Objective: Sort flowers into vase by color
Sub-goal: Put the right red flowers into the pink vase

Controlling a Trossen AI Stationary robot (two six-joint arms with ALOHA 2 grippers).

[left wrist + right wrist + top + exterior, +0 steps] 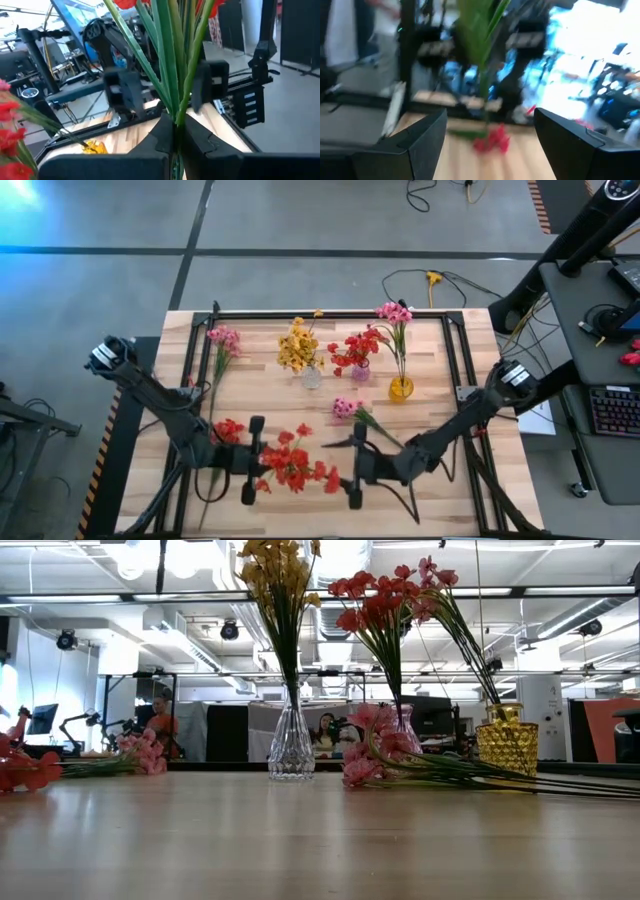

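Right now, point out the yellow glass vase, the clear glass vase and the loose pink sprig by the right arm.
yellow glass vase (400, 389), high view, body.
clear glass vase (291, 752), low view, belly.
loose pink sprig (346, 408), high view, blossoms.

Three vases (361, 373), six flower bunches (297, 346), two arms (160, 402)

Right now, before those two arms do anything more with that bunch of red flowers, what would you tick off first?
1. Left gripper shut on the green stems of the red-blossomed sprig: ok.
2. Right gripper open and facing that sprig: ok.
3. The sprig's stems far enough between the right gripper's fingers to close on: cannot tell.
4. Small pink-tinted glass vase already holding red flowers, upright at the back of the wooden table: ok.
5. Room left in that vase's neck: cannot tell.
6. Loose pink sprig clear of the right arm's path: cannot tell; its stems run towards that arm.
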